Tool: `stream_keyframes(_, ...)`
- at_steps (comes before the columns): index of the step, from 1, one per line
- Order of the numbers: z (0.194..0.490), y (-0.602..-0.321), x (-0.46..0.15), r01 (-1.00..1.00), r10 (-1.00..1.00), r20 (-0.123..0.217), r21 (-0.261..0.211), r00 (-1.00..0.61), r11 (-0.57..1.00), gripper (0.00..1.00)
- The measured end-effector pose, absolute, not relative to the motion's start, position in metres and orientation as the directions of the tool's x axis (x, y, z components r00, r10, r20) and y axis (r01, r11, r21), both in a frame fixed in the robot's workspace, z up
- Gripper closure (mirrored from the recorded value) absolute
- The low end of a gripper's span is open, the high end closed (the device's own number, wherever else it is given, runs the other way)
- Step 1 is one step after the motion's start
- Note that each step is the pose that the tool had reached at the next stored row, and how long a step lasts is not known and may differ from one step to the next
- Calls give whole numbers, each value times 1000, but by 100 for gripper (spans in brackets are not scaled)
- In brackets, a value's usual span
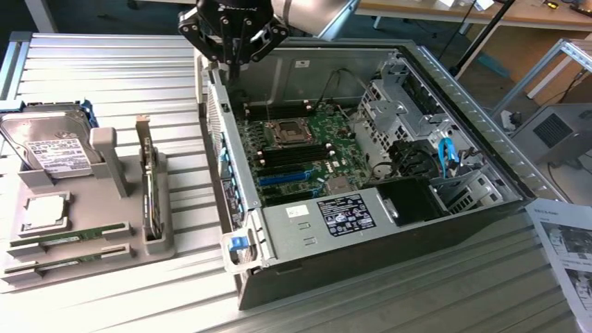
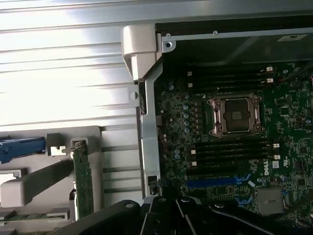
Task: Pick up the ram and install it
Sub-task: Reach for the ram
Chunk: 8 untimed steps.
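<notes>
Jaws at the end of your arm [image 1: 229, 21] are closed with nothing between them. They point down over the far corner of the open computer case [image 1: 306, 260], just above the top edge of its wall on the exterior view's left. Through the wrist camera you look straight down that pale wall edge [image 2: 146, 122], with the green motherboard [image 1: 319, 132] lying flat just inside it. On that board is the square processor socket [image 1: 288, 129]. Rows of black memory slots [image 1: 296, 154] run on both sides of it, and a blue slot [image 1: 287, 177] sits a little further along. Outside the wall, on the slatted metal bench [image 1: 111, 76], stands a grey holder tray [image 1: 120, 257]. An expansion card [image 1: 148, 194] stands upright on its edge in the tray, on the side closest to the case. Beyond it, toward the exterior view's left, a hard drive [image 1: 55, 149] leans in its cradle. A square silver processor chip [image 1: 44, 211] rests flat just in front of the drive. At the end of the tray furthest from your jaws lies the ram [image 1: 69, 238], a long green stick lying in its groove. A second stick [image 1: 57, 264] like it lies just beside it. Both are well apart from the jaws and untouched. A printed sheet [image 1: 566, 243] lies on the bench at the exterior view's right, past the case.
</notes>
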State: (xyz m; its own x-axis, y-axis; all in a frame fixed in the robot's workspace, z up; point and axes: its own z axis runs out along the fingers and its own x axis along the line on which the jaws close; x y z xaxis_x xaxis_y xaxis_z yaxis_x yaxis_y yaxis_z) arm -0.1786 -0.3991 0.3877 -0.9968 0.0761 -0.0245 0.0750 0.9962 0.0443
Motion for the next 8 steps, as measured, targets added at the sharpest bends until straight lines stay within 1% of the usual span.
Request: stream_keyframes(8,386,-399,-209,75,76,-24,44,-997,996,89)
